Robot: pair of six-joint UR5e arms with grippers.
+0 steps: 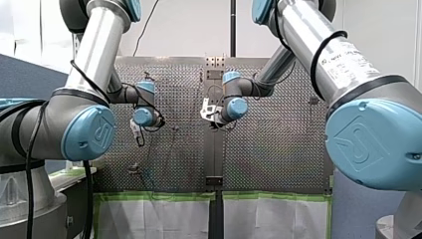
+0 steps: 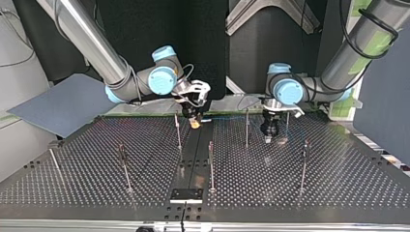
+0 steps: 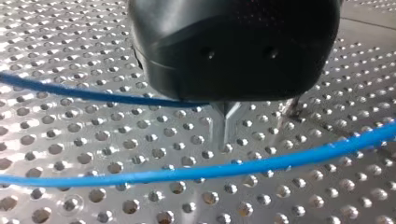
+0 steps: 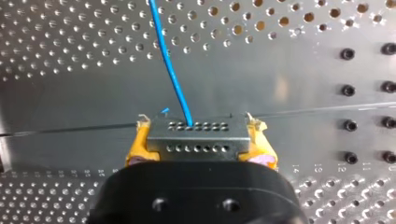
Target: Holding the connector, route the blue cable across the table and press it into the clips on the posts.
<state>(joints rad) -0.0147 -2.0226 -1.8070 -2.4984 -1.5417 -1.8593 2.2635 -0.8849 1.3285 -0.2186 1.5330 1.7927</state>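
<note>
Blue and thin, the cable (image 4: 170, 70) comes out of the top face of the connector (image 4: 196, 144) and runs away ahead of my right gripper (image 4: 200, 139), whose yellow pads (image 4: 137, 147) are clamped on the connector's two short ends. In the top view that gripper hangs over the far edge of the table (image 2: 96, 159) at about twelve o'clock, and my left gripper (image 3: 226, 128) stands at three o'clock of it, tips down at the plate. Its metal fingers are pressed together. One strand of cable runs in to their root, but I cannot tell whether they nip it, and a second strand lies slack on the holes nearer the camera. The cable looks light and limp, so I'd expect it to sag and loop unless kept taut. It wants holding close beside each of the posts (image 2: 211, 166) when pressed home, and their clips are too small to make out. The connector is a small, stiff metal block, likely slick, and its joint with the cable looks like the weak spot under a hard pull. As for writing, the blue caps (image 1: 97, 132) carry a moulded logo, there is print on my right arm too small to read, and faint numbers are cut into the plate beside the right gripper
</note>
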